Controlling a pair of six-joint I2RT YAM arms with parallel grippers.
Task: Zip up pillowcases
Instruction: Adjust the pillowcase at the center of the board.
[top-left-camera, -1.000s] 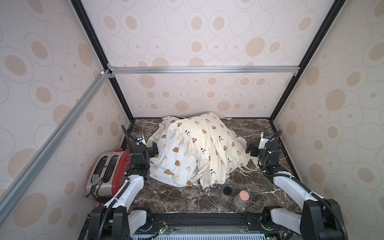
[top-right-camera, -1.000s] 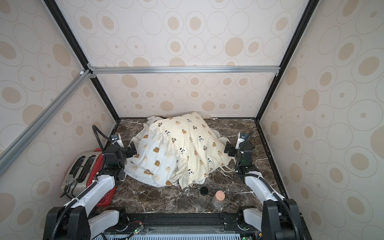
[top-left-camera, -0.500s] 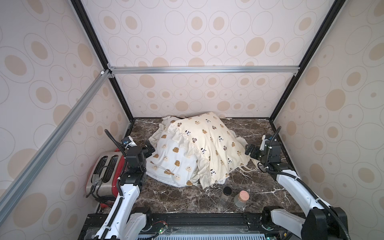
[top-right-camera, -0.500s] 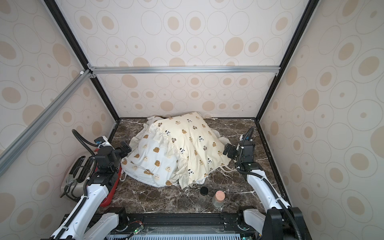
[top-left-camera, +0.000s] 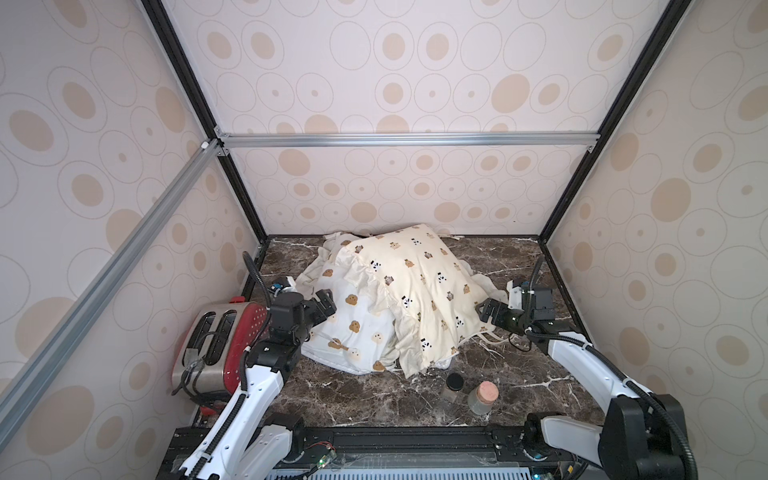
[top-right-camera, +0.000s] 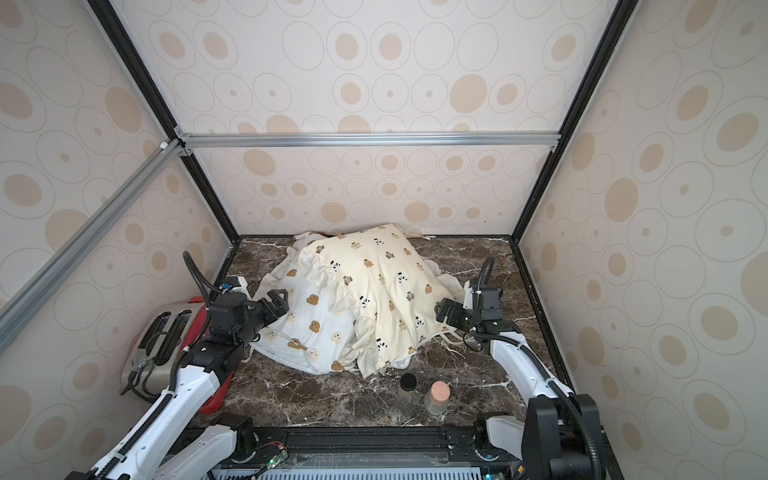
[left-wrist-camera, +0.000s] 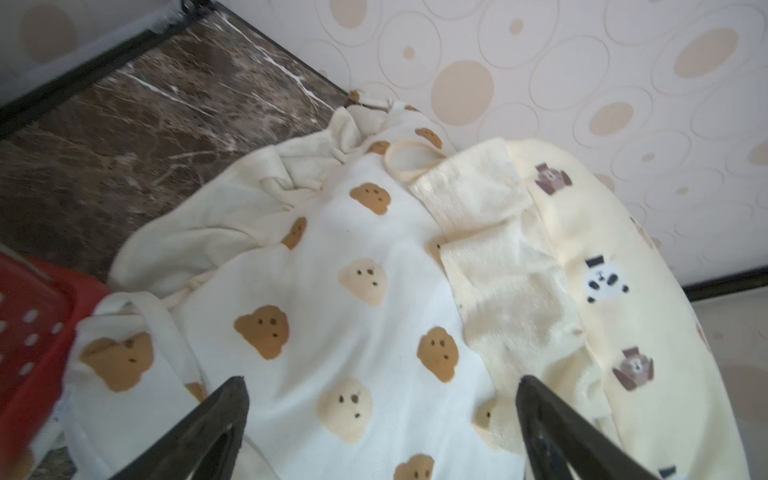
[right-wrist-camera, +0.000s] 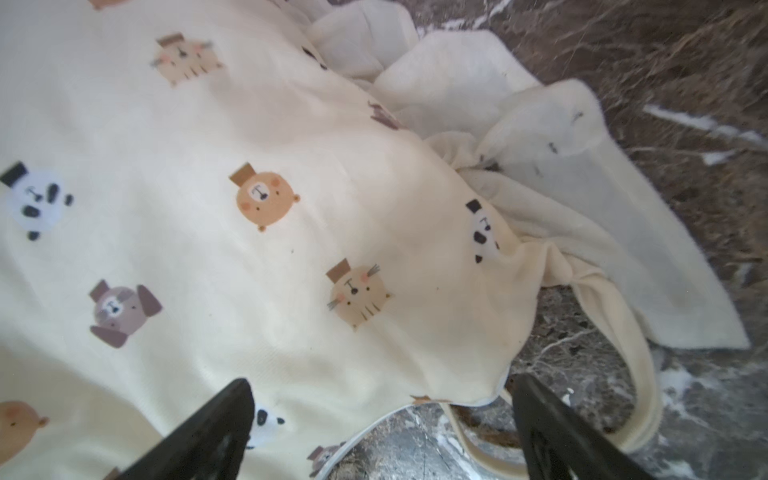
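Pile: two cases heaped mid-surface, toward the back wall (top-left-camera: 374, 195).
Yellow case (top-left-camera: 419, 274): on top, tilted, far end close to the back wall; its ruffle lies over the white case (top-left-camera: 357, 332).
White case: underneath, showing on the robot's left and front; near corner points at the front edge. Seen also in the left wrist view (left-wrist-camera: 332, 311).
Yellow case edges: right near corner hangs onto the marble, with a loose ruffle and a tie loop spread on the surface beside it in the right wrist view (right-wrist-camera: 208, 208).
Left gripper (top-left-camera: 326, 305): at the white case's left edge, jaws wide, nothing between them but fabric below. In the left wrist view (left-wrist-camera: 381, 382) the left tip stands over the white cloth, the right over the yellow case's ruffle; contact cannot be told.
Right gripper (top-left-camera: 483, 311): at the yellow case's right near corner, jaws wide, holding nothing. In the right wrist view (right-wrist-camera: 380, 380) one tip is over cloth, the other over bare marble just off the corner.
Toaster (top-left-camera: 216, 349): red and silver, against the left wall, just beside the left arm; tight room there.
Jars: black-lid jar (top-left-camera: 454, 384) and cork jar (top-left-camera: 482, 397), side by side near the front, close to the pile's near edge.
Surface (top-left-camera: 332, 399): bare marble in a strip in front of the white case, a wider strip to the right of the pile and the far-left corner.
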